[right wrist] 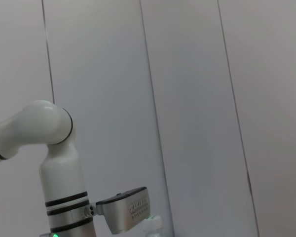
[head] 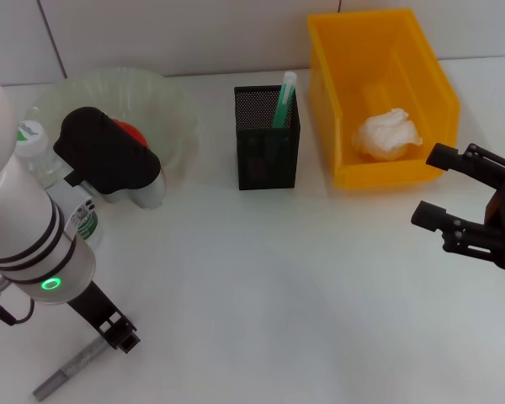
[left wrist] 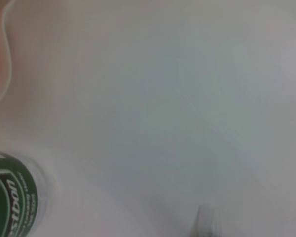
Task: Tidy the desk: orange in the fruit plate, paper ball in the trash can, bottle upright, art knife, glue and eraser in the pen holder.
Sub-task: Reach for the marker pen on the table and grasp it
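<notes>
The white desk [head: 261, 278] filled the frame; the yellow plastic bin [head: 379, 93] at upper right held the crumpled white paper ball [head: 387, 135]; the clear fruit plate [head: 164, 105] sat upper left; the black mesh pen holder [head: 268, 147] stood at centre; the right gripper [head: 444, 189] hovered released at right; the left gripper [head: 109, 160] was clenched on the grey stick-like item at lower left.

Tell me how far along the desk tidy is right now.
Done: paper ball lies in the yellow bin; a green-capped item stands in the mesh pen holder. In hand: left arm's tool is closed on the grey stick-like item. Left: a grey stick-like item on the desk. Right tool hovers open, empty.
</notes>
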You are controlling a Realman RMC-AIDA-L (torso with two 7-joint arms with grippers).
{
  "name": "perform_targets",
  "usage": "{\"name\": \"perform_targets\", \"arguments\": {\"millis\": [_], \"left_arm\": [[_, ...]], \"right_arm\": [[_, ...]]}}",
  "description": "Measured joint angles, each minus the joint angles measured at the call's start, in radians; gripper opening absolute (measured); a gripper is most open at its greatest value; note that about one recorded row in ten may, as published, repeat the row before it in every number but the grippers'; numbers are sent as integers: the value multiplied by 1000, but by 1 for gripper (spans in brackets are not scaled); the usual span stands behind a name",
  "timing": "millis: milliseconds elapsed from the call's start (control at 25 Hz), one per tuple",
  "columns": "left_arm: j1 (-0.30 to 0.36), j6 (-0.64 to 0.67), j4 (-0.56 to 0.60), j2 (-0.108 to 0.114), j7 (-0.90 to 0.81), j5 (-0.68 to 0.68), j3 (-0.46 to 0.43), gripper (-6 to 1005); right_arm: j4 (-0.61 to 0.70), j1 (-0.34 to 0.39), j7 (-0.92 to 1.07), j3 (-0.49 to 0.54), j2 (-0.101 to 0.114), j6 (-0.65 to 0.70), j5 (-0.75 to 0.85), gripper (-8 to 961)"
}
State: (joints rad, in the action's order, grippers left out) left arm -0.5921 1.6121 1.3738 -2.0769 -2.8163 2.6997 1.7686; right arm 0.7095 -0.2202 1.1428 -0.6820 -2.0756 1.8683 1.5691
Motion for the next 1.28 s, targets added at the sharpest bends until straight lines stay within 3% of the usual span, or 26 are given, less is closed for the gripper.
{"name": "perform_targets", "arguments": {"millis": [360,600,1280], "left_arm": [[0,5,-1,-2,0,-1,1,472],[-11,13,-2,-2,0,-2,2,385],[-44,20,-51,-2,0,-15,3,377]], "right_arm": [[-1,-1,0,1,0,0,0,832],[-1,0,0,1,0,0,0,832],[-1,6,0,1,-1,0,0,832]]}}
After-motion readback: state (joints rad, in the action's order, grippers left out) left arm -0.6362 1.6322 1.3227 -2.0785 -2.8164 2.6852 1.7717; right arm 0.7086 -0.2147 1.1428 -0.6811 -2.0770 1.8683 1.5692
